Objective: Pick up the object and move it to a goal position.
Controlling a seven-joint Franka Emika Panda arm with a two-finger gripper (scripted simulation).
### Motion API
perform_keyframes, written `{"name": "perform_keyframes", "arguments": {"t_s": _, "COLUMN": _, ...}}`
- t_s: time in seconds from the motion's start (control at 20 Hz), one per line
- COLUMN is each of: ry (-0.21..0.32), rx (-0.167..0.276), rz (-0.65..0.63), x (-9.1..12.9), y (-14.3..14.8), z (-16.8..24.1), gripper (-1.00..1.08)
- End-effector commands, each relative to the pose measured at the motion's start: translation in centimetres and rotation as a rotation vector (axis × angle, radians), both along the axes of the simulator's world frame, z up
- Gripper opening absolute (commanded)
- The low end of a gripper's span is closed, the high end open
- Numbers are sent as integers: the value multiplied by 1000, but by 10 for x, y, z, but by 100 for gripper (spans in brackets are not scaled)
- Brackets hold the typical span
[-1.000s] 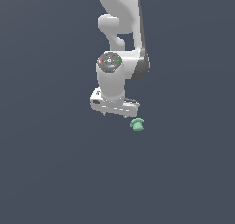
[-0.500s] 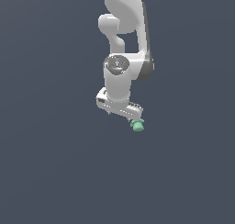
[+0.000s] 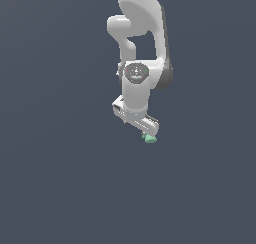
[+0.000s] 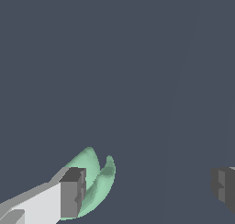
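Panda arm (image 3: 142, 43) reaches down over the plain dark floor (image 3: 60, 178). Gripper (image 4: 147, 191) has its fingers spread wide apart, nothing clamped. Mint-green object (image 4: 94, 182) sits right against one fingertip (image 4: 72, 193), well clear of the other; contact unclear.

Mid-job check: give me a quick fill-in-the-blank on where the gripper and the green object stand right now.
1. The object is mint-____ in colour.
2. In the wrist view the gripper has its jaws spread ____.
3. One finger sits right against the object, while the other finger stands ____ of it.
4. In the exterior view the object shows just ____ the gripper.

Missing words: green; open; clear; below
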State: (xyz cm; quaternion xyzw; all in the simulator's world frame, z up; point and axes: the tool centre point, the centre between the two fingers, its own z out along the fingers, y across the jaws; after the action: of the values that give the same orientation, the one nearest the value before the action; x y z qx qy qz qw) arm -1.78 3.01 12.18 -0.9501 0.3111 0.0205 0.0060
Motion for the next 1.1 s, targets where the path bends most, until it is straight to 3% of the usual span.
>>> {"name": "perform_keyframes", "arguments": {"t_s": 0.0, "ry": -1, "rx": -3, "rz": -59, "x": 0, "y": 6, "z": -2, "gripper": 100}}
{"name": "perform_keyframes", "arguments": {"t_s": 1.05, "ry": -11, "rx": -28, "rz": -537, "x": -4, "y": 52, "z": -19, "gripper": 100}}
